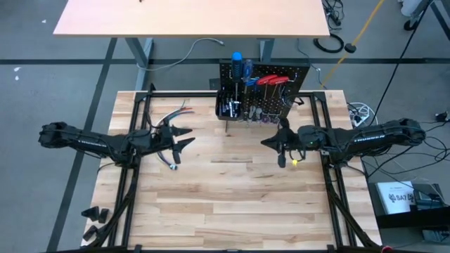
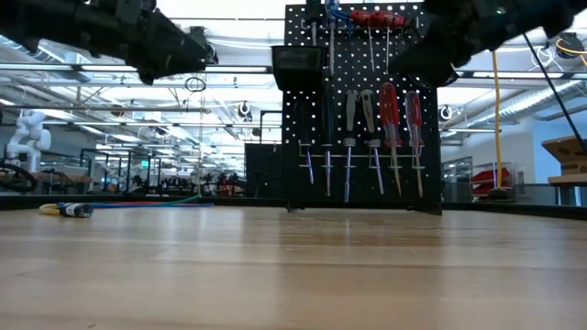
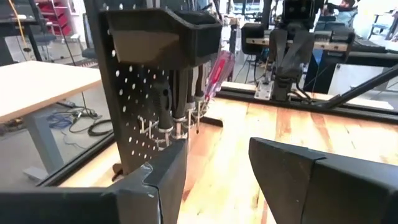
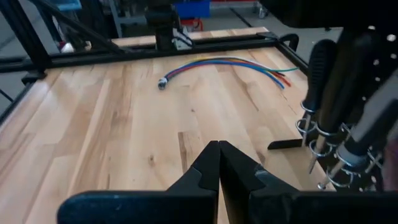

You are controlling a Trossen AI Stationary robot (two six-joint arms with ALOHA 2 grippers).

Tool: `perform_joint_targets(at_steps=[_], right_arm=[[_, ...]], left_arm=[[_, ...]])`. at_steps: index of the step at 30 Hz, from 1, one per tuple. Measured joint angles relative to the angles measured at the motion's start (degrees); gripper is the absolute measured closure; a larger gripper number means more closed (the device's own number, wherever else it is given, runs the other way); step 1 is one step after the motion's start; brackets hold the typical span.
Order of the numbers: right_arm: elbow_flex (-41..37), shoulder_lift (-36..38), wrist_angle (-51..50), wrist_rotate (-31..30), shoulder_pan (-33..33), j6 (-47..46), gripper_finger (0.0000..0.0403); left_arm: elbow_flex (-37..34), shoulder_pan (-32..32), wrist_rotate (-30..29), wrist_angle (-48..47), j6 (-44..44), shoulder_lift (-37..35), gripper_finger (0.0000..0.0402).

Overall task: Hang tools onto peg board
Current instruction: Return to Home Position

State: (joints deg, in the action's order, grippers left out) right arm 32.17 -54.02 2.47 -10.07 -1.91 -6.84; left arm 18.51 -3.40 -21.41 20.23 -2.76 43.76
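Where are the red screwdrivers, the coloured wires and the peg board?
red screwdrivers point(image 2: 389, 110): low view, on one red handle.
coloured wires point(image 4: 230, 61): right wrist view, middle of the bundle.
peg board point(image 2: 431, 174): low view, bare right edge.

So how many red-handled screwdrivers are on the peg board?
2: first red screwdriver and second red screwdriver, side by side in the low view, lower right of the peg board. More may be hidden.

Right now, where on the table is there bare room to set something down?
Bare wood: the table's whole near half, and the strip between the left gripper and the right gripper, in front of the peg board. Crowded: the peg board's foot, and around the wire bundle by the left gripper.
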Motion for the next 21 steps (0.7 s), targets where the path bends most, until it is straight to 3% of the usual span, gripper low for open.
perform_joint_targets(at_steps=[9, 21], right_arm=[[-10.18, 10.80, 6.23, 1.48, 0.00, -1.53, 0.0403], [-20.15, 23.87, 6.35, 1.42, 0.02, -4.76, 0.0403]], left_arm=[[-5.03, 0.00, 0.00, 1.90, -1.41, -4.49, 0.0221], [-9.27, 0.00, 0.17, 1.94, -1.50, -9.09, 0.0221]])
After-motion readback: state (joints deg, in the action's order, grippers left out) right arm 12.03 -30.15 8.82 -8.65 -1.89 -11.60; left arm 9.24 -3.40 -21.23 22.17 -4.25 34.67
